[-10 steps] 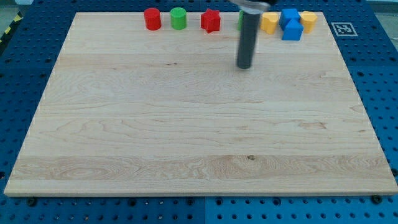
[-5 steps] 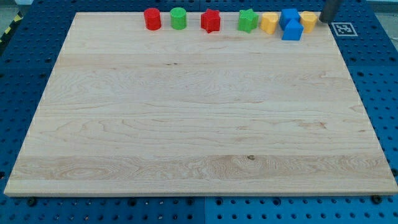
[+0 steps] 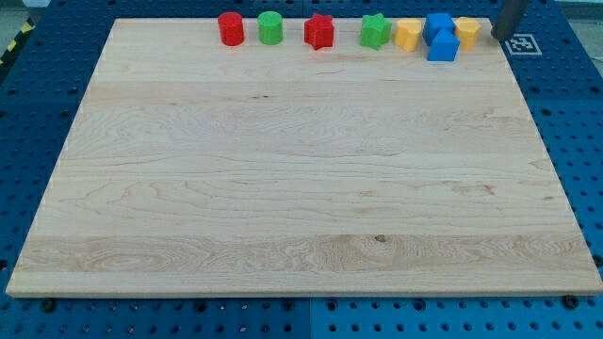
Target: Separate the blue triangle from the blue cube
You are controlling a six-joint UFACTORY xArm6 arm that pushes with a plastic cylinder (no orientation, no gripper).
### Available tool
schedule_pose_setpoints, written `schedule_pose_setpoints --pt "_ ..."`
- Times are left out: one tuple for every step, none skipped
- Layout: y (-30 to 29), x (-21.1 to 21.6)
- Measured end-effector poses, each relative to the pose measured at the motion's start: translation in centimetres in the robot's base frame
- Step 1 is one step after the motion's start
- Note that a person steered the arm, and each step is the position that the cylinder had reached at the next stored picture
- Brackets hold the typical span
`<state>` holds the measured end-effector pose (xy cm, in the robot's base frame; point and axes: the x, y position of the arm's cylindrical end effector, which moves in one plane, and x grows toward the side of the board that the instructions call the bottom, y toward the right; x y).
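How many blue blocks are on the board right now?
2, both near the view's top right: the blue cube and the blue triangle touching just below it, between two yellow blocks. My tip is right of them.

A: What lies on the desk [image 3: 301, 188]?

B: Along the view's top edge: a red cylinder [image 3: 231, 28], green cylinder [image 3: 270, 27], red star [image 3: 319, 32], green star [image 3: 375, 31], yellow block [image 3: 407, 34], blue cube [image 3: 438, 24] touching the blue triangle [image 3: 443, 46], and another yellow block [image 3: 467, 31].
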<state>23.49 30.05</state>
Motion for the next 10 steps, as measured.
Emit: schedule_pose_setpoints --pt "-1.2 0.0" --pt "-1.7 0.0" --pt "-1.8 0.0" --pt "-2.8 0.0" --pt "-3.2 0.0" --pt "-3.2 0.0" --pt "-3.4 0.0" --pt "-4.2 0.0" --pt "-5.0 0.0" --pt "-5.1 0.0"
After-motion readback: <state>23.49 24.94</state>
